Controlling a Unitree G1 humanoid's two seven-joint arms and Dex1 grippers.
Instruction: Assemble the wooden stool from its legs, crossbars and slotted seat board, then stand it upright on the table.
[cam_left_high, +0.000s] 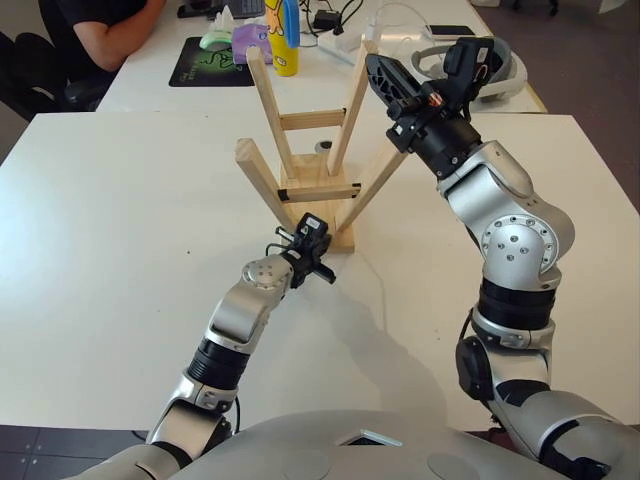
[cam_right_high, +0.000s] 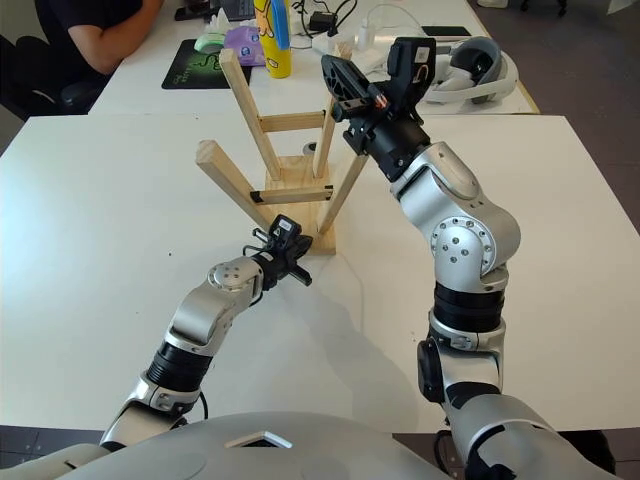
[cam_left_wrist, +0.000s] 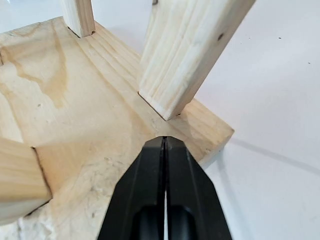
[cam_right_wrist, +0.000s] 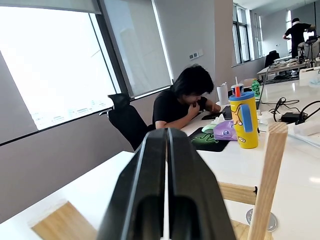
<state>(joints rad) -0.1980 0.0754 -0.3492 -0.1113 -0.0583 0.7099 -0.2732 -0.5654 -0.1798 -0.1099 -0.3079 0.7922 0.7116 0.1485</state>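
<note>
Head view: the stool sits upside down mid-bench, legs and crossbars seemingly fitted into the seat board; turning it upright looks left.

Left wrist view: the left gripper, fingers pressed together and empty, is at the board's corner.

Right wrist view: the right gripper, closed on nothing, hangs at the stool's one o'clock.

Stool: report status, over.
Left gripper shut, at seat board corner. Right gripper shut, empty, by raised leg top. Stool inverted, not yet upright.
</note>
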